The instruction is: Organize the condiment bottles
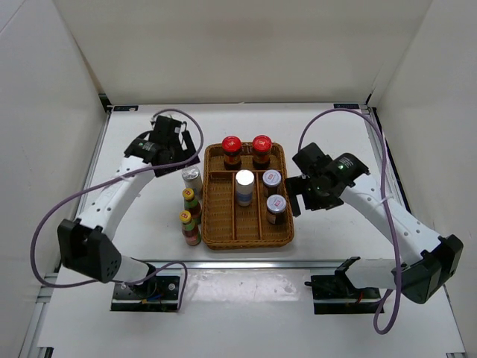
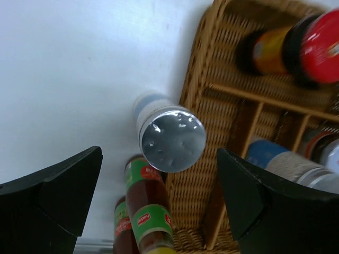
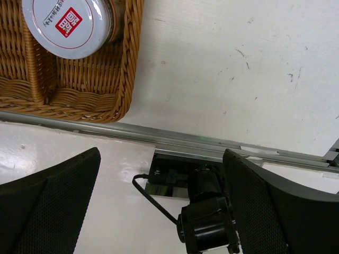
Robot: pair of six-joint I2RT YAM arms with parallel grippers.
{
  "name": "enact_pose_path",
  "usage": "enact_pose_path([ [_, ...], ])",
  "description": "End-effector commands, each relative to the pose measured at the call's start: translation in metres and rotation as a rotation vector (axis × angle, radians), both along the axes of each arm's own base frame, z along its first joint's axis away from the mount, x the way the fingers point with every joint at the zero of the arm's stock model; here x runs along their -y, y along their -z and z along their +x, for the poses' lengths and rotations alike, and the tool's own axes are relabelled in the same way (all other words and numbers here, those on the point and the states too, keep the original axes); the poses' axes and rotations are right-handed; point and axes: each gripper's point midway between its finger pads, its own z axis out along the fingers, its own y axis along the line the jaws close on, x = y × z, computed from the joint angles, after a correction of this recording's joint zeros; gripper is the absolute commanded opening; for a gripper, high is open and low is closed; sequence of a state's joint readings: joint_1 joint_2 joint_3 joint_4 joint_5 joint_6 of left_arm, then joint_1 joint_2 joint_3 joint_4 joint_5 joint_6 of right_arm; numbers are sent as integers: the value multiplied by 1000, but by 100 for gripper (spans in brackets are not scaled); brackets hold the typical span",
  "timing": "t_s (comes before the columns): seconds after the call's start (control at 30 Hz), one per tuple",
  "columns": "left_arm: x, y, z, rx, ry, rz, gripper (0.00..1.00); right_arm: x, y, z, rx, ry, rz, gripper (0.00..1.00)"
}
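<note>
Black left gripper (image 2: 159, 152), fingers wide apart, holding nothing; silver-capped bottle (image 2: 172, 138) upright below, on table (image 2: 79, 63) just left of tray (image 2: 196, 106). Two slim bottles (image 1: 191, 200) alongside. Right gripper (image 3: 161, 153) wide apart, empty, right of tray; five bottles (image 1: 244, 179) inside.

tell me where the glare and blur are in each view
Top external: sharp and evenly lit, but the silver cap in the wicker tray blows out white. Left wrist: the silver-capped bottle outside the tray shows speckled glare, and the red-capped bottle is soft. Right wrist: the red-marked cap is crisp, with no glare.
</note>
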State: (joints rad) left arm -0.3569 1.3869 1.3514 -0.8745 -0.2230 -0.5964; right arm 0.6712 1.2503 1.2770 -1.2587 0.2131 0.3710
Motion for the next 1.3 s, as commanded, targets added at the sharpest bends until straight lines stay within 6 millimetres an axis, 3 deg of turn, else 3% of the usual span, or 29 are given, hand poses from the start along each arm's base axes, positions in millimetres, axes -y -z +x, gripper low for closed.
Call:
enact_pose_path([
  [0.0, 15, 18, -13, -72, 74, -54, 100, -2, 1, 0, -6, -18, 8, 100],
  [0.27, 13, 75, -27, -215, 87, 3, 100, -2, 5, 1, -12, -26, 0, 100],
  [0.33, 13, 82, -26, -213, 85, 28, 96, -4, 5, 0, -18, -29, 7, 100],
  [0.4, 17, 87, -28, -227, 97, 35, 84, -4, 5, 0, -18, -29, 7, 100],
  [0.5, 18, 75, -19, -194, 91, 33, 65, -5, 7, -1, -31, -32, 10, 100],
  [0.57, 16, 55, -8, -129, 66, 31, 52, -5, 7, -1, -31, -32, 10, 100],
  [0.6, 16, 43, -5, -94, 59, 27, 38, -5, 7, -1, -31, -32, 10, 100],
  [0.67, 18, 11, 5, -16, 60, 26, 27, -7, 7, -2, -37, -34, 17, 100],
  [0.73, 18, -17, 10, 43, 54, 41, 23, -5, 9, 0, -43, -34, 9, 100],
  [0.77, 30, -49, 13, 126, 86, 41, 23, -5, 9, 0, -43, -34, 9, 100],
  [0.8, 28, -66, 14, 181, 79, 71, 23, -8, 9, 1, -41, -36, 21, 100],
  [0.93, 39, -113, 14, 294, 122, 74, 13, -9, 9, 0, -47, -39, 28, 100],
  [1.0, 42, -116, 13, 303, 130, 69, 16, -11, 11, -1, -61, -41, 29, 100],
  [1.07, 40, -108, 9, 280, 127, 73, 48, -11, 11, -1, -61, -41, 29, 100],
  [1.1, 37, -91, 7, 245, 117, 91, 63, -11, 11, -1, -61, -41, 29, 100],
  [1.13, 34, -82, 8, 224, 88, 80, 83, -11, 11, -1, -61, -41, 29, 100],
  [1.2, 26, -55, 8, 155, 44, 69, 96, -12, 11, -2, -66, -43, 36, 100],
  [1.27, 11, -34, 20, 91, -48, 20, 99, -12, 11, -2, -66, -43, 36, 100],
])
